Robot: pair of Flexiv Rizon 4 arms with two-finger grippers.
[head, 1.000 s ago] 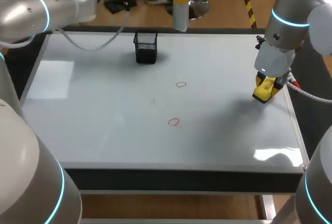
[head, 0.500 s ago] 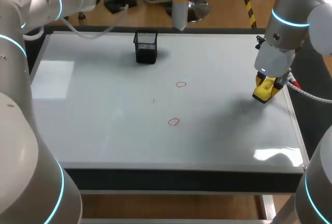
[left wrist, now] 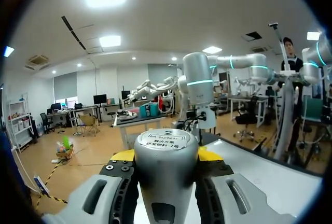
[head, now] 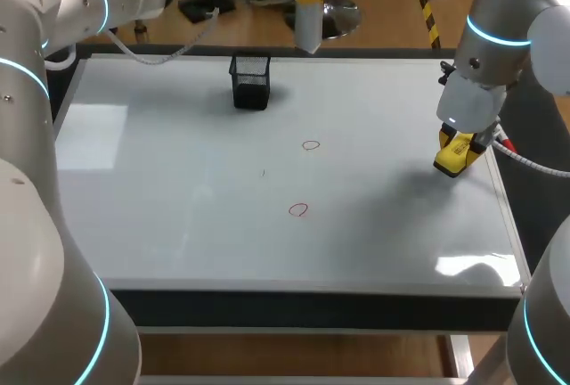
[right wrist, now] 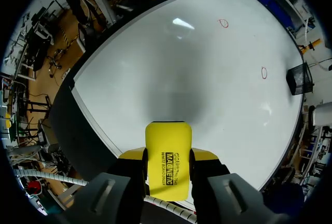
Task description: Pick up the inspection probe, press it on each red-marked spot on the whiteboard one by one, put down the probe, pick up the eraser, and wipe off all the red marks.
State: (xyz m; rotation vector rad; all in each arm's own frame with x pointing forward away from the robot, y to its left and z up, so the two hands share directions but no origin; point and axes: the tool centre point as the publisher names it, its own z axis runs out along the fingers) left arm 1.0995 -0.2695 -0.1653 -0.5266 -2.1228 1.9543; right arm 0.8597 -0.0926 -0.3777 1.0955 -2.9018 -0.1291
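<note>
Clamping the eraser (right wrist: 167,157), right fingers (right wrist: 205,155) sit near the right edge of the whiteboard (head: 160,189); left fingers (left wrist: 122,155) grip the inspection probe (left wrist: 166,164) beyond its far edge. Two red circles (head: 298,209) unwiped.

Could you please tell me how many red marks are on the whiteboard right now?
2. The farther red mark lies near the whiteboard's middle, toward the mesh cup; the nearer red mark lies closer to the front edge. The held eraser may hide a little board.
</note>
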